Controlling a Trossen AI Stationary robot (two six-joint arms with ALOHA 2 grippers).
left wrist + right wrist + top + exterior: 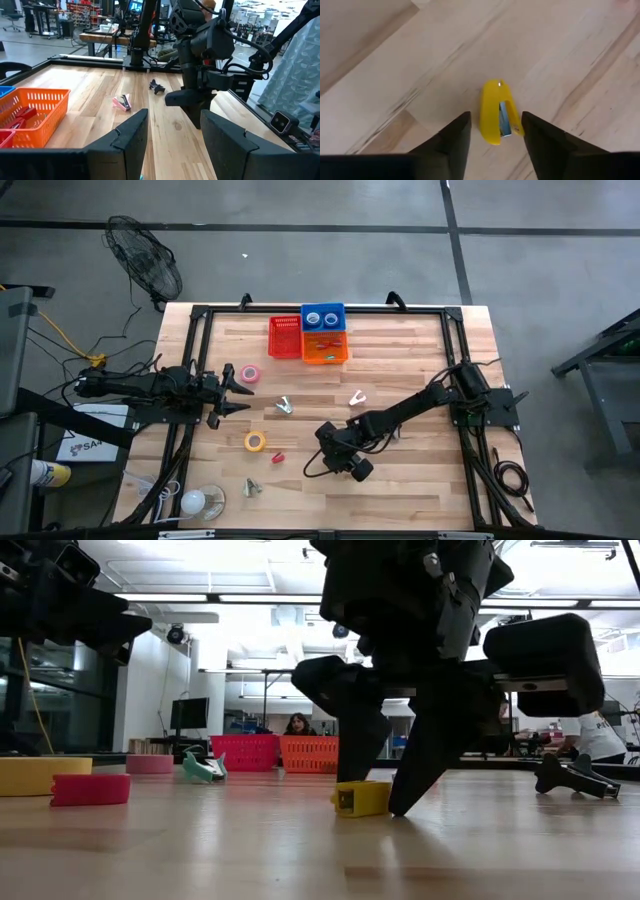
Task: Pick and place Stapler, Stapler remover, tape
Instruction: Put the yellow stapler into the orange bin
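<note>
A small yellow stapler (493,117) lies on the wooden table, also seen in the low view (360,798). My right gripper (496,121) reaches down over it at the table's middle (338,452), open, with one finger on each side of it. My left gripper (172,125) waits open and level at the table's left (238,392), touching nothing. A pink tape roll (249,373), a yellow tape roll (256,441), a teal staple remover (285,406) and a small red piece (278,457) lie on the table between the arms. My right gripper meets the stapler with one finger (532,135), which lies against the stapler's long side (518,127). The other finger (457,135) stands a little apart from the opposite side. The fingers slant down from above, along either side of the stapler, which rests on the table.
Red (285,338), orange (325,346) and blue (323,317) baskets stand at the far edge. A white clip-like piece (357,397), a small silver piece (251,488) and a light bulb (195,502) also lie about. A black frame borders the table.
</note>
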